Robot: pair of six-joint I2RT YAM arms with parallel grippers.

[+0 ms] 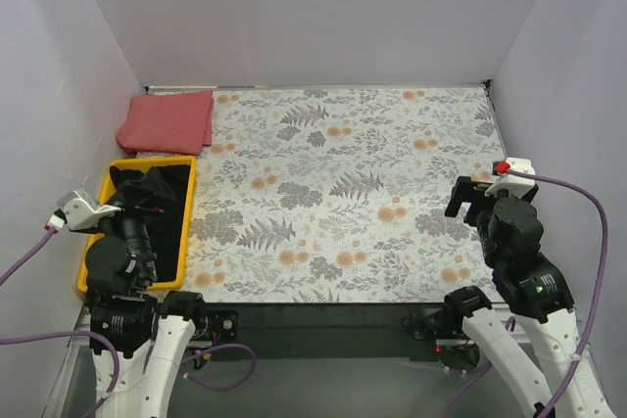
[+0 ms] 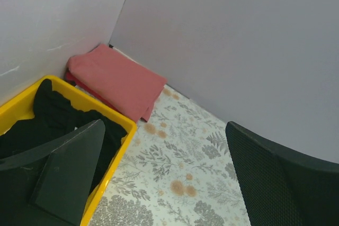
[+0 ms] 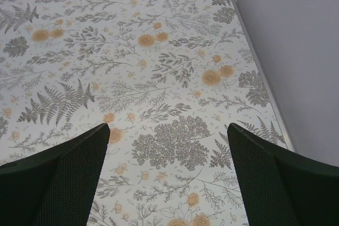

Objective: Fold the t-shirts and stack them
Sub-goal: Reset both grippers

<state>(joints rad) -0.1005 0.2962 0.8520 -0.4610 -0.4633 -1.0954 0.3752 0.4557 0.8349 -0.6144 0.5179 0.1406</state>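
Observation:
A folded salmon-red t-shirt (image 1: 167, 121) lies flat in the far left corner of the table, also seen in the left wrist view as a folded t-shirt (image 2: 117, 79). A black t-shirt (image 1: 157, 212) lies crumpled in the yellow bin (image 1: 188, 222) at the left edge; the left wrist view shows the same black t-shirt (image 2: 58, 123) in the bin (image 2: 114, 154). My left gripper (image 1: 147, 195) hovers over the bin, open and empty (image 2: 164, 130). At the right edge my right gripper (image 1: 472, 198) hangs open above bare cloth (image 3: 167, 133).
A floral tablecloth (image 1: 343, 193) covers the table. White walls (image 1: 313, 7) close in the left, back and right sides. The black strip (image 1: 323, 320) with the arm bases and cables runs along the near edge.

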